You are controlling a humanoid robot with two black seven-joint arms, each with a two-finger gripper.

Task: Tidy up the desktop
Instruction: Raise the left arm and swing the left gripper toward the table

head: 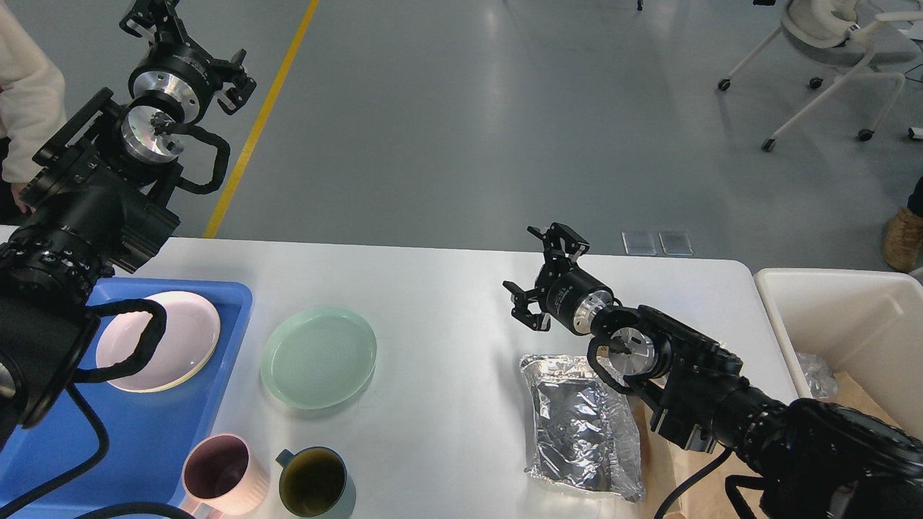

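- Across the middle of the view sits the desktop (447, 303), a big white rounded slab, with clutter mostly along the near edge.
- Left side: a blue tray (231, 303) holding a pink plate (184, 339). Just beside the tray on bare table is a green plate (319, 357). A pink mug (216, 472) sits at the tray's near corner and a dark mug (314, 481) is right next to it.
- Right side: a crinkly foil bag (580, 425) lies flat, partly on top of something brown and papery. A cream bin (844, 317) stands off the table's right end with some silvery wrapper already inside.
- Right gripper (551, 277) hangs above bare table just past the foil bag, fingers spread wide, nothing in them.
- Left gripper (184, 54) is raised way up over the floor beyond the far-left corner. It's holding nothing, and its prongs look splayed, so I'd call it open too.
- What could go sideways, my guess: the foil bag is flat and slippery, so a pinch might just skate off or crumple it and drag the brown sheet along.
- Also, the right forearm is sitting low over the bag, so swinging toward the bin could sweep it off the near edge.
- Going for the green plate, a shallow rim is easy to lose, and the mugs are close enough to get clipped.
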